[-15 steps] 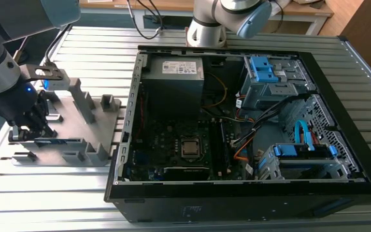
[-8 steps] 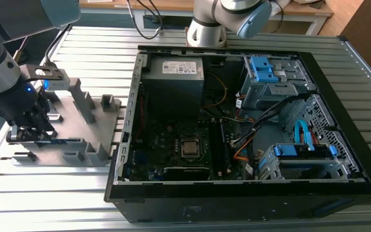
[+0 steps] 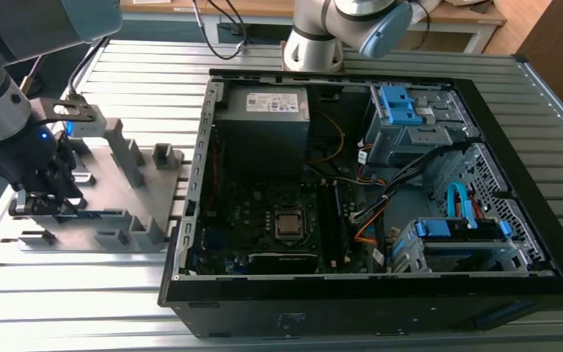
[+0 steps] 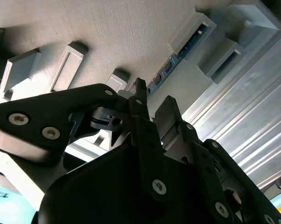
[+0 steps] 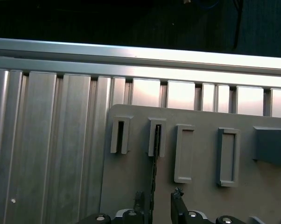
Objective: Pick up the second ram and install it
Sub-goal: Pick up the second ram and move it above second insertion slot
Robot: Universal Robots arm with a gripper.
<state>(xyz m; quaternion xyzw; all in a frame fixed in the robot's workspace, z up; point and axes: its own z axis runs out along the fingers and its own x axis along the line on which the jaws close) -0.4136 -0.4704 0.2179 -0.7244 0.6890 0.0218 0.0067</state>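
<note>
Entry, my pincer (image 5: 158,199): fingers apart and clamped on nothing. It hangs low over the grey holder tray (image 3: 159,198), which lies on the ribbed metal table (image 3: 67,308) at the exterior view's left of the open computer case (image 3: 360,315). Entry, the second ram (image 5: 155,173): a thin dark stick standing on edge in the tray. One end is seated in a slotted upright block (image 5: 157,138), and the other end runs in between my two fingertips (image 5: 177,198). In the first wrist view the stick sits close against one finger, with a plain gap to the other. Whether the near finger touches it I cannot tell, as the edge is dark against dark there. In the second wrist view the same stick shows as a narrow strip with a bluish edge, running from a block near the tray's rim toward my fingers, which straddle its near end. Entry, tray fittings: several more upright blocks and empty rectangular frames stand beside the occupied slot. Entry, case contents in the exterior view: power supply box (image 3: 262,110), processor socket (image 3: 287,224) on the main board, blue drive brackets (image 3: 399,103), and a blue flat cable (image 3: 457,202). All lie well apart from my pincer.
</note>
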